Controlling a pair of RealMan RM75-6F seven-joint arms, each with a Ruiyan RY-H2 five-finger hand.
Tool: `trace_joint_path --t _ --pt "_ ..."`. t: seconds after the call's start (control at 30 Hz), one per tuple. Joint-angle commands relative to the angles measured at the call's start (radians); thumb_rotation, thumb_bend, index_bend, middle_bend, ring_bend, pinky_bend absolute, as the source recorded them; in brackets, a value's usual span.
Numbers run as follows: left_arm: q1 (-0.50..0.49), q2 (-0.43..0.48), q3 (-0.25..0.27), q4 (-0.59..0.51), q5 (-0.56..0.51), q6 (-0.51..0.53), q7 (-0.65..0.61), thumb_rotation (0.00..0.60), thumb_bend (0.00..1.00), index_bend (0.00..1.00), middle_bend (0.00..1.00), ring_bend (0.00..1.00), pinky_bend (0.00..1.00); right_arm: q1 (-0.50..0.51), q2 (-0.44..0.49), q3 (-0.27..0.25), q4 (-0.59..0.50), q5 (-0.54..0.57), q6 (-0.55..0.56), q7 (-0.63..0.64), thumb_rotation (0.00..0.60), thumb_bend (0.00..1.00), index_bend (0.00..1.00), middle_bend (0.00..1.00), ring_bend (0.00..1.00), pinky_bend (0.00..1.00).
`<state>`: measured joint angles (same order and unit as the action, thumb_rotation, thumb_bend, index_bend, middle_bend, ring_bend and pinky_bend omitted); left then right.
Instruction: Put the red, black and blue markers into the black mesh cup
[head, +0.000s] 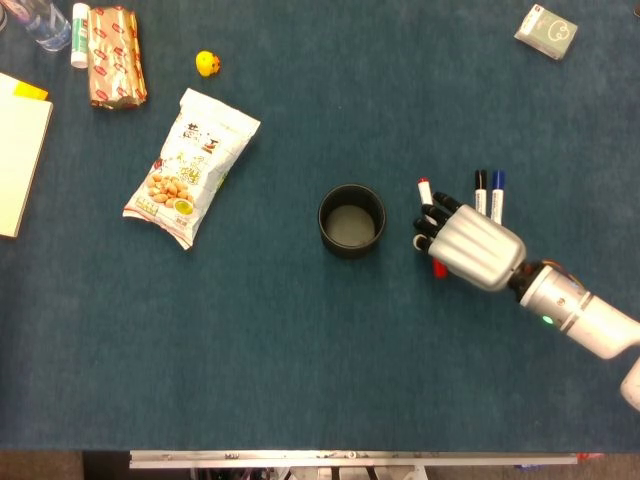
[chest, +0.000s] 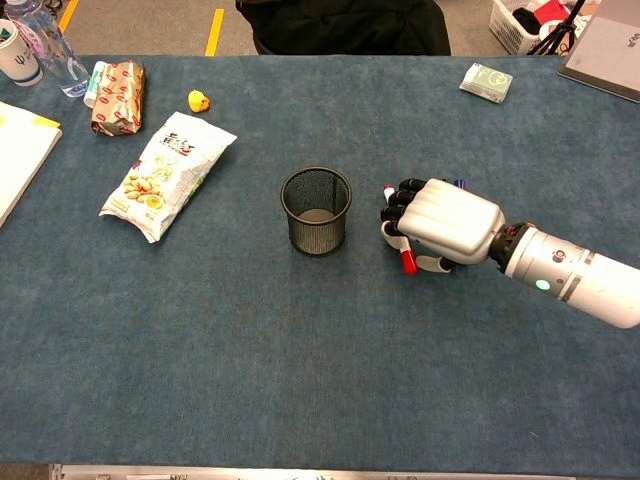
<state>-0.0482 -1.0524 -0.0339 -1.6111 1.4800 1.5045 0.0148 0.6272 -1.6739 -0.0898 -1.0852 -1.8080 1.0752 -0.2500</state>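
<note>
Silver and smooth, the back of the right hand was the nearest thing of interest, reaching in from the right side of the blue felt table. Its dark fingers were curled down around the red marker, and only the two ends of that marker showed, the white end beyond the fingers and the red cap below them. I judged this to be a grip, because the marker lay across the fingers, but whether it was already lifted off the cloth I could not tell.

Just left of the hand stood the black mesh cup, upright, with nothing visible inside. It was near, so the carry would probably be short; the marker may need tilting toward upright to go in.

Just behind the hand, the black marker and the blue marker lay side by side on the cloth, close together and not held, so two pieces of the task were waiting.

Farther away on the left were a bag of peanuts, a small yellow duck, a gold-wrapped snack pack and a yellow pad at the edge. A small white box was far on the right. The left hand appeared in neither view.
</note>
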Motion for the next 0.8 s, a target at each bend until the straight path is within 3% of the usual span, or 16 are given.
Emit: trace_joint_path --t 0.03,0.8 --pt "0.000 0.000 0.000 0.001 -0.001 -0.002 -0.002 0.600 0.20 0.10 0.17 0.19 0.24 0.003 -0.001 -0.001 0.002 0.002 -0.002 -0.003 0.600 0.23 0.50 0.40 0.27 0.24" --pt "0.006 -0.002 0.002 0.013 0.002 0.003 -0.020 0.600 0.20 0.10 0.17 0.19 0.24 0.009 -0.005 -0.011 0.005 0.028 -0.004 0.000 0.600 0.31 0.60 0.39 0.26 0.22"
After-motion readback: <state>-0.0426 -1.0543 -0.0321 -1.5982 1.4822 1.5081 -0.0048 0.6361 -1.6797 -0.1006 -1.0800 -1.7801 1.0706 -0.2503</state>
